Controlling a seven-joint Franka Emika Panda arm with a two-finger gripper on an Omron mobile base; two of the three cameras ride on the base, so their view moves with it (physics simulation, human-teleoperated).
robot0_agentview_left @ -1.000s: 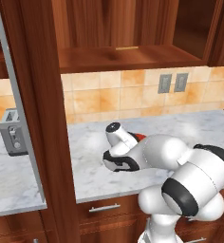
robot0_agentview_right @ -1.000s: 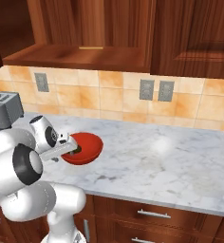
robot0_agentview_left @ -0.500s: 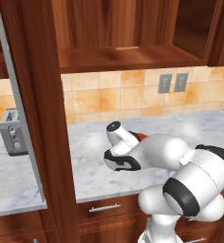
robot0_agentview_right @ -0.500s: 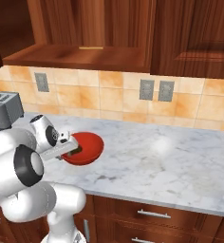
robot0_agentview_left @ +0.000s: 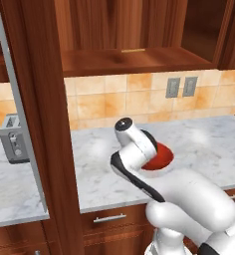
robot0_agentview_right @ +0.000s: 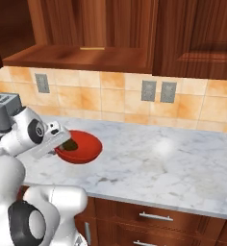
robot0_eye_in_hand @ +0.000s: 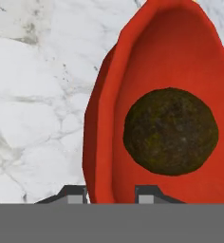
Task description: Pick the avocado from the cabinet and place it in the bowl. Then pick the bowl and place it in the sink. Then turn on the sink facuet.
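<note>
The red bowl [robot0_eye_in_hand: 99,133] rests on the marble counter, with the dark olive avocado [robot0_eye_in_hand: 171,130] lying inside it. My gripper [robot0_eye_in_hand: 111,193] straddles the bowl's near rim, one fingertip [robot0_eye_in_hand: 76,193] against the outer wall and the other inside the bowl. In the right base view the hand reaches the left edge of the bowl [robot0_agentview_right: 84,146], next to the avocado [robot0_agentview_right: 70,144]. In the left base view the wrist covers much of the bowl [robot0_agentview_left: 160,157]. The cabinet [robot0_agentview_left: 119,60] hangs above with its door swung open. The sink and the sink facuet are out of view.
The open cabinet door with its long silver handle [robot0_agentview_left: 17,109] stands at the left of the arm. A grey toaster [robot0_agentview_right: 2,110] sits on the counter by the wall. Wall outlets [robot0_agentview_right: 156,91] are on the tiled backsplash. Drawers [robot0_agentview_right: 156,217] run below the counter edge.
The jaws are open astride the bowl's rim. The arm has clearly moved, but the bowl has hardly shifted.
</note>
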